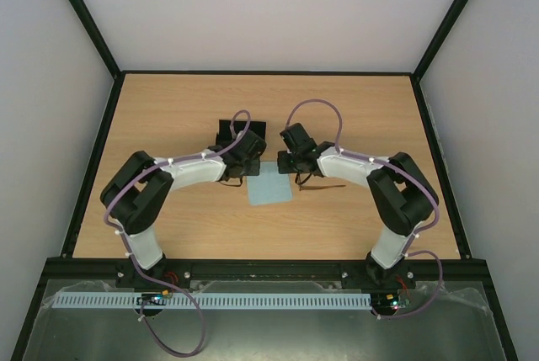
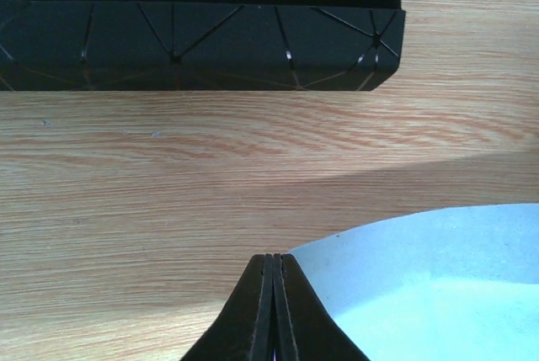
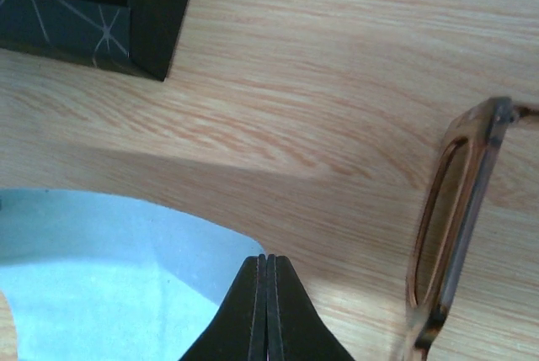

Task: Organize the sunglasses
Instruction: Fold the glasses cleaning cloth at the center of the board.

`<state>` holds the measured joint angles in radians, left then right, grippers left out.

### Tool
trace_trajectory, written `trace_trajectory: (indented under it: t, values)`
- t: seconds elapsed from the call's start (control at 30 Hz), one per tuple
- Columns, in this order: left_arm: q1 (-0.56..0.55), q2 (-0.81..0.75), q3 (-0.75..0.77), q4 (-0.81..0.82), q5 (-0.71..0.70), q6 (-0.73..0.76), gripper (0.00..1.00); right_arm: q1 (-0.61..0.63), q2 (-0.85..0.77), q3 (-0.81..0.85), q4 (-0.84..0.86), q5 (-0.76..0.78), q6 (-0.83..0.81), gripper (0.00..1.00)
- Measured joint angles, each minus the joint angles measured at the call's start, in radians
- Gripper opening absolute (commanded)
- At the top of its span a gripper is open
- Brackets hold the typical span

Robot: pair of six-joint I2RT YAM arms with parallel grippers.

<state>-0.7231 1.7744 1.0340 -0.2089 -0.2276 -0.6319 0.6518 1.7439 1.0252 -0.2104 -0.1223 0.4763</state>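
The sunglasses (image 3: 459,226) have a thin brown frame and lie open on the wood to the right of my right gripper (image 3: 266,258); from above they show as the sunglasses (image 1: 320,183) just right of the cloth. My right gripper (image 1: 292,167) is shut at the light blue cloth's (image 3: 101,277) upper right edge, with nothing visible between its fingers. At the cloth's (image 2: 438,277) upper left edge, the left gripper (image 2: 274,258) is also shut and empty. The black case (image 2: 194,50) lies beyond the left gripper (image 1: 247,167).
The black case (image 1: 240,132) sits at mid-table behind the cloth (image 1: 269,184), its corner (image 3: 101,16) in the right wrist view. Both arms bend inward over the table's middle. A black frame rims the wooden table (image 1: 168,125), with white walls around.
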Motion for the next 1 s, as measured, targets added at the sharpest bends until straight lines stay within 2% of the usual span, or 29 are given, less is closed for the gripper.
trace_trajectory:
  t: [1.0]
  values:
    - [-0.040, -0.202, -0.116, 0.000, 0.067, 0.016, 0.02, 0.000, -0.177, -0.127, 0.015, -0.057, -0.043, 0.01]
